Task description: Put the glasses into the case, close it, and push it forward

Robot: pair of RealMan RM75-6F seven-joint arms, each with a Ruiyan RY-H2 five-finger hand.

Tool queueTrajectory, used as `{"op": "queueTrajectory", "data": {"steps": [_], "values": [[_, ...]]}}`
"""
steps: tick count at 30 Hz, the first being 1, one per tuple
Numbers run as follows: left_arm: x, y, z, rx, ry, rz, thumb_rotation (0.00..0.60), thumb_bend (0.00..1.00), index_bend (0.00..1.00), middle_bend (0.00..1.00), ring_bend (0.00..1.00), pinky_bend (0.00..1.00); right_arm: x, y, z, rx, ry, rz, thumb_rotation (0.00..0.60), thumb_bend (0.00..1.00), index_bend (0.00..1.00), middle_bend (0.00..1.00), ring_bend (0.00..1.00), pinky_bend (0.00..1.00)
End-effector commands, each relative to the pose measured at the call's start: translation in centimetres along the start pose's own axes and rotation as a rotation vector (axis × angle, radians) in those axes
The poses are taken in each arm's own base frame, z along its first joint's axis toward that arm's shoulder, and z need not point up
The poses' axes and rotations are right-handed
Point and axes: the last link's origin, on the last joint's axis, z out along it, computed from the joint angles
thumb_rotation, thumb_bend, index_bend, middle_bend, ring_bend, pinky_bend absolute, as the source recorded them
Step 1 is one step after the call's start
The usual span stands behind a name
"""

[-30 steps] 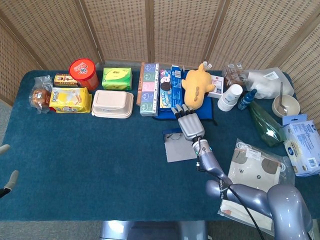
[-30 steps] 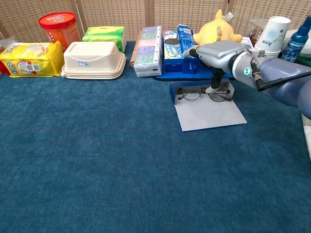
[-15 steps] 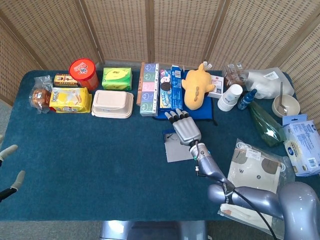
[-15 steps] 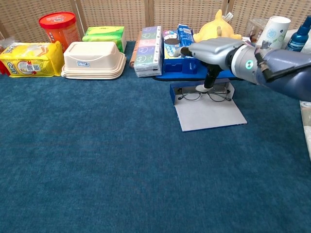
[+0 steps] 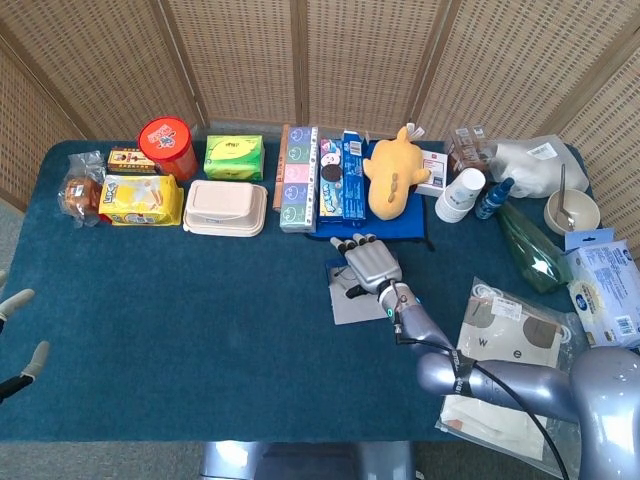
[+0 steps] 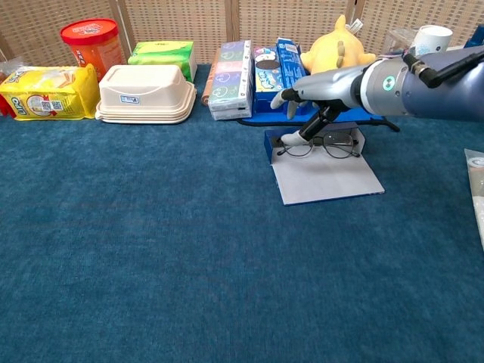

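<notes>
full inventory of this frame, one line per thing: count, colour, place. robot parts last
glasses: 1, dark frame, in the open case
case: 1, blue with grey flap, centre-right of table
plush toy: 1, yellow, back centre
canister: 1, red, back left
green pack: 1, green, beside the canister
lidded box: 1, cream, back left-centre
yellow packet: 1, yellow, far left
paper cups: 1 stack, white, back right
bottle: 1, blue, beside the cups
bowl: 1, beige, far right
table: 1, blue cloth
right hand: 1, silver, over the glasses, fingers down at the frame
left hand: only pale fingertips at the left edge
</notes>
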Motion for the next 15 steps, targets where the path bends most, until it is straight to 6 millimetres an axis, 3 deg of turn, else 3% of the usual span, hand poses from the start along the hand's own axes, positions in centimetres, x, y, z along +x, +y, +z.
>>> {"op": "queueTrajectory", "data": {"steps": [1,7,15], "values": [[-0.2,0.0,0.1,-0.001,-0.004,-0.001,0.6,0.32,0.18,0.05,0.0,0.0,0.1,0.1,0.3,-0.011,-0.059,-0.019,0.228,0.4,0.07,0.2,0.12,0.17],[-0.5,0.1,0.2,-0.005,-0.015,-0.002,0.6,0.32,0.17,0.05,0.0,0.0,0.2,0.4,0.3,-0.038,-0.108,-0.031,0.212,0.4,0.09,0.21,0.13,0.17],[-0.8,0.3,0.6,-0.019,-0.024,-0.004,0.6,0.32,0.17,0.04,0.0,0.0,0.1,1.5,-1.4,-0.082,-0.156,-0.041,0.193,0.39,0.12,0.22,0.16,0.18]]}}
